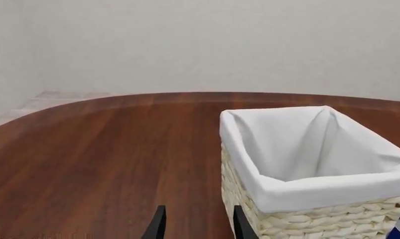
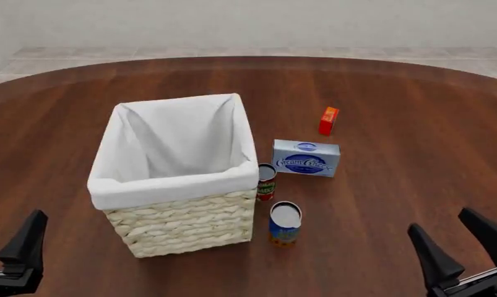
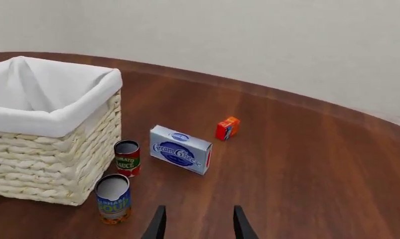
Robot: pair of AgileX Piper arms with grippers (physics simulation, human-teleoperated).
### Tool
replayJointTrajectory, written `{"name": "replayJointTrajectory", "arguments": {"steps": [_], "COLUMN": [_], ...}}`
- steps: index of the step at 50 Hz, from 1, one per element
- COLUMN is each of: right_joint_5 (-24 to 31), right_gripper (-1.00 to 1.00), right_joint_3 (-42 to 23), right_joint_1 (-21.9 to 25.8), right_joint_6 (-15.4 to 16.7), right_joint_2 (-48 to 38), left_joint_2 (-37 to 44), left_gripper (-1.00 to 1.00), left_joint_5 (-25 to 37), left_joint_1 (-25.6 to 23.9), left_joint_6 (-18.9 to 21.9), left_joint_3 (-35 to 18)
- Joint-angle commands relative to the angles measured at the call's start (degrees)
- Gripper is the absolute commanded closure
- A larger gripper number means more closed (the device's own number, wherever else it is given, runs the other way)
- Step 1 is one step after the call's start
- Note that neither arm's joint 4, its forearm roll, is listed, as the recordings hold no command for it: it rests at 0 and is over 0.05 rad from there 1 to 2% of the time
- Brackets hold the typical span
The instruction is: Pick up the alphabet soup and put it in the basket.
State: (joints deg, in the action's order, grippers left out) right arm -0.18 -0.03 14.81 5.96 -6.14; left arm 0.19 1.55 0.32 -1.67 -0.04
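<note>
Dark wood table (image 2: 380, 99), rounded far edge, pale wall behind.

R gripper (image 2: 463, 244) sat at the front view's 4 o'clock corner, low over the table, jaws spread wide w/ nothing between; its wrist view showed both fingers (image 3: 158, 224) apart over bare wood. L gripper (image 2: 17, 247) sat at the 8 o'clock corner; only one finger showed in the front view, but the wrist view had its two fingertips (image 1: 157, 225) apart, empty, w/ the basket wall just beside one of them.

Alphabet soup (image 2: 285, 224) stood upright on the table, approx 6 o'clock of table centre, blue/yellow label, silver top, well apart from both grippers. It was just beside the near-right corner of the basket (image 2: 161, 185), not touching as far as I could tell. Basket: big cream wicker, white cloth lining folded over rim, at approx 9 o'clock from the can cluster.

Smaller red/green can (image 2: 267, 181) stood at 11 o'clock of the soup, right against the basket's side. Blue-and-white cream cheese box (image 2: 306, 158) lay at 1 o'clock of the soup, near the small can. Small orange-red box (image 2: 328, 120) farther out, 1 o'clock again, apart from the rest.
</note>
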Motion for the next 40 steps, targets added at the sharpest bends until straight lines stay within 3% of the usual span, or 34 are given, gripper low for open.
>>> {"name": "replayJointTrajectory", "arguments": {"steps": [1, 40], "right_joint_5": [-6.72, -19.91], "right_gripper": [-1.0, -1.0], "right_joint_3": [-0.38, -7.97], "right_joint_1": [0.85, 7.17], "right_joint_6": [0.37, 3.01], "right_joint_2": [-7.54, -33.19], "left_joint_2": [-0.04, -0.09], "left_gripper": [-1.0, -1.0], "left_joint_5": [0.27, 0.77], "left_joint_1": [0.16, 0.19], "left_joint_6": [-0.21, -0.49], "left_joint_3": [0.0, 0.01]}}
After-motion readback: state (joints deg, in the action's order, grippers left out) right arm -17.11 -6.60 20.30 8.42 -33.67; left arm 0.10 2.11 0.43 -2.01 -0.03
